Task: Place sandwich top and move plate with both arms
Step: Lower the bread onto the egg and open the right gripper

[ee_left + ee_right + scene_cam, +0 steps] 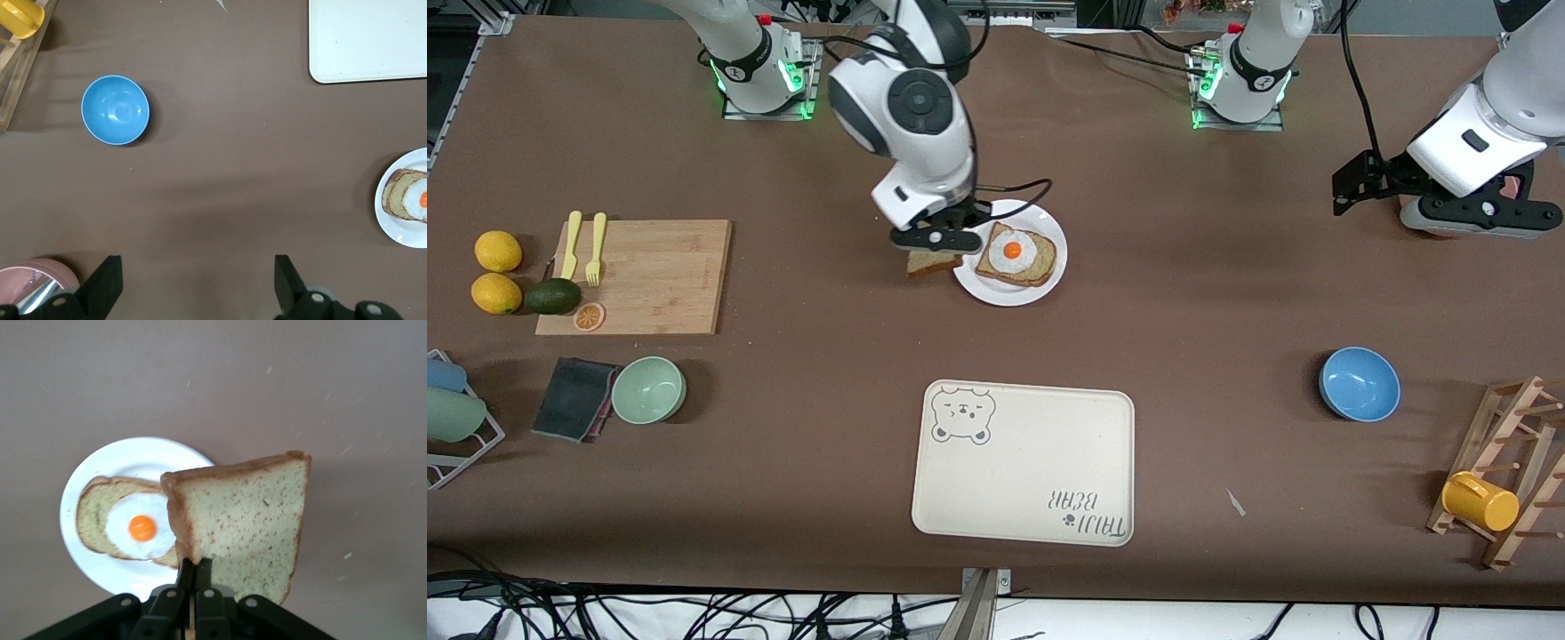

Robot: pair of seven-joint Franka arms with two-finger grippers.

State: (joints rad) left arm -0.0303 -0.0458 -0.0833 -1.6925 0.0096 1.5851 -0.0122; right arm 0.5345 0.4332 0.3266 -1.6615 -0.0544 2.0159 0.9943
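My right gripper (935, 238) (197, 570) is shut on the crust edge of the sandwich top (934, 263) (247, 527), a speckled brown slice held roughly flat. It is over the table just beside the plate (1005, 293) (100, 487), toward the right arm's end. The small white plate carries a smaller bread slice with a fried egg (1016, 258) (140, 528). My left gripper (1343, 191) (197, 267) waits open at the left arm's end of the table with nothing between its fingers.
A cream bear-print tray (1023, 462) lies nearer the front camera than the plate. A blue bowl (1359, 384) (115, 110) and a wooden rack with a yellow mug (1480, 502) are at the left arm's end. A cutting board (640, 276), fruit and a green bowl (649, 389) are at the right arm's end.
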